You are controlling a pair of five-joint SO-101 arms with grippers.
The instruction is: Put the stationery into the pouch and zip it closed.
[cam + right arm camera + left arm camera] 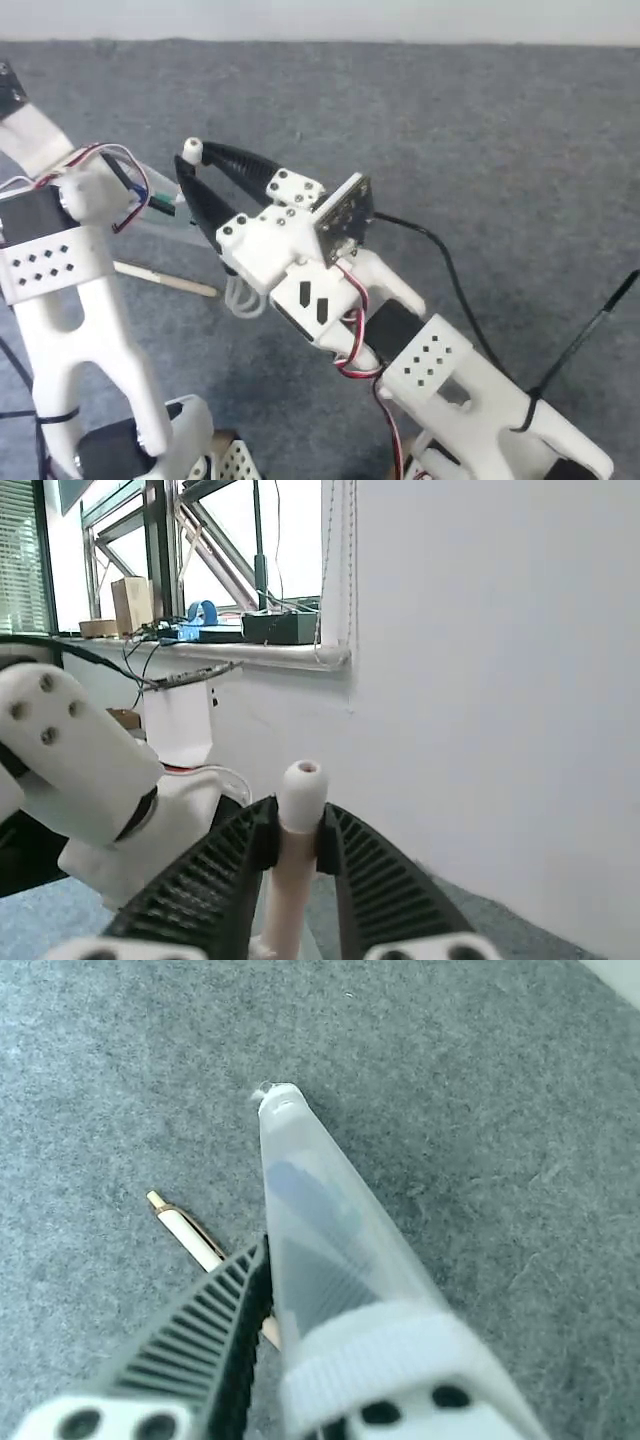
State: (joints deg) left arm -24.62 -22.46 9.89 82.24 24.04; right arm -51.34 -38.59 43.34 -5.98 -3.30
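Left wrist view, nearest first: left claw point(272, 1260) is clamped on the pouch point(320, 1210), black ribbed jaw pressed to its side. The other jaw is hidden under the translucent plastic. Pouch is seen edge-on, held off the grey surface point(480, 1110). Dark blue shapes inside are too blurred to name, and the zipper state is unreadable. Past the jaw a cream pen point(185, 1228) lies on the surface, its near end cut off behind the black jaw.

High view gives more of that pen's length, lying flat beside the left arm point(60, 270). That arm covers the claw and most of the pouch there; a clear corner pokes out.

Right wrist view: right claw point(300, 825) is closed on a white stick point(302, 785). Its round tip sticks out past the jaws and its lower part shows between and below them; can't tell if pen or marker. High view puts this claw raised off the surface, just beside the pouch and near the pen.

Behind the claw in the right wrist view sit the left arm's white housing and a white wall point(480, 680). Farthest back is a window sill point(260, 652) with a cardboard box point(130, 602).
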